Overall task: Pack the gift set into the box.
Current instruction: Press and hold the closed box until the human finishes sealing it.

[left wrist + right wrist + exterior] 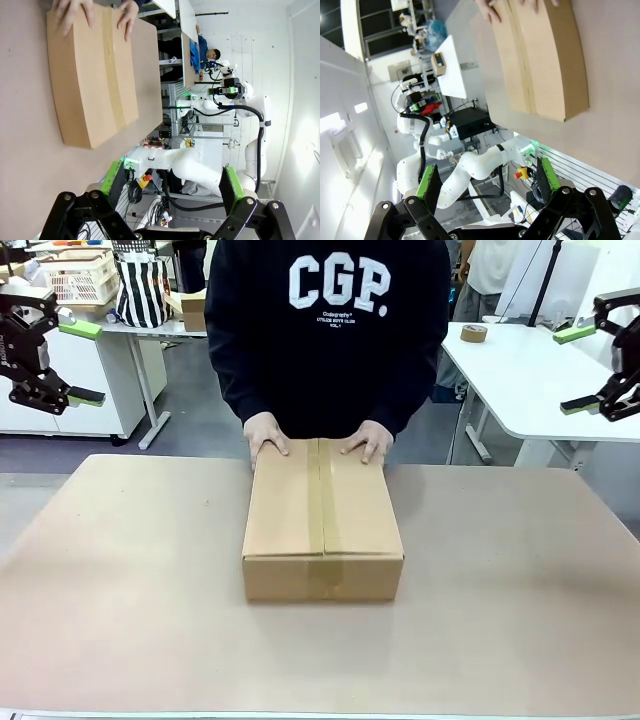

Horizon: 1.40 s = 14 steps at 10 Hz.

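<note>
The box (322, 515) is a plain brown cardboard one with its flaps closed and a tan tape strip along the seam. It lies at the middle of the table, also seen as the box (95, 75) and the box (542, 55). A person's two hands (268, 439) rest on its far edge. My left gripper (80, 362) hangs open high at the far left, well clear of the box. High at the far right my right gripper (575, 370) is open too. Both wrist views show green pads (112, 175) and pads (427, 182) spread apart with nothing between. The gift set is out of view.
The brown tabletop (130, 580) has free room all around the box. Behind the person stand white tables, one on the right with a tape roll (474, 333), one on the left with a striped bag (142, 285) and a basket (78, 275).
</note>
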Each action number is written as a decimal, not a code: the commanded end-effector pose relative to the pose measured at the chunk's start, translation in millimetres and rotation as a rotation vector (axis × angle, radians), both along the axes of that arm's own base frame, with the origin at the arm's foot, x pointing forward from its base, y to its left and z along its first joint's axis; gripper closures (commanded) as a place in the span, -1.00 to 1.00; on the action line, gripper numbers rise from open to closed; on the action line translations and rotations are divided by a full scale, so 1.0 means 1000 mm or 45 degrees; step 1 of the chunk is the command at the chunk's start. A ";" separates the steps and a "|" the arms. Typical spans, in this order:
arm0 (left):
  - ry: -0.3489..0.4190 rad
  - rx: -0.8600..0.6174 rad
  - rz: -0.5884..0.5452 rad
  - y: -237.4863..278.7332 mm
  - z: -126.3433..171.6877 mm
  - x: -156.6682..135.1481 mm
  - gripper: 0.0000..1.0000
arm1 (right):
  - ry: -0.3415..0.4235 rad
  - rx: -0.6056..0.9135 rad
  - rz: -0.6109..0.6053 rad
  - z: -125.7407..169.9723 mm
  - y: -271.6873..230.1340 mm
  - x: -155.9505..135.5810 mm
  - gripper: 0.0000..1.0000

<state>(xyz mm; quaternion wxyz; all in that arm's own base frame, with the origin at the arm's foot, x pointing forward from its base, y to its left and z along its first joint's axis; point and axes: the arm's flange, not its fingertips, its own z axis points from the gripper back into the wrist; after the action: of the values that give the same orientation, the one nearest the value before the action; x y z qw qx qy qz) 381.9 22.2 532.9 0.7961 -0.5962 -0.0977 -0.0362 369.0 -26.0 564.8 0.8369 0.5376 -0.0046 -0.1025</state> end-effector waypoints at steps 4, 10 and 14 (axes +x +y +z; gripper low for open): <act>-0.006 -0.042 0.004 -0.002 0.001 -0.001 -1.00 | -0.013 0.002 0.014 0.001 0.000 0.001 -1.00; -0.006 -0.042 0.004 -0.002 0.001 -0.001 -1.00 | -0.013 0.002 0.014 0.001 0.000 0.001 -1.00; -0.006 -0.042 0.004 -0.002 0.001 -0.001 -1.00 | -0.013 0.002 0.014 0.001 0.000 0.001 -1.00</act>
<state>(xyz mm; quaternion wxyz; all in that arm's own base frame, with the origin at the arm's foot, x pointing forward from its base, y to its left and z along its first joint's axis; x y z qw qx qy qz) 381.9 22.2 532.9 0.7960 -0.5962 -0.0977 -0.0362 368.9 -26.0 564.8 0.8369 0.5377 -0.0043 -0.1024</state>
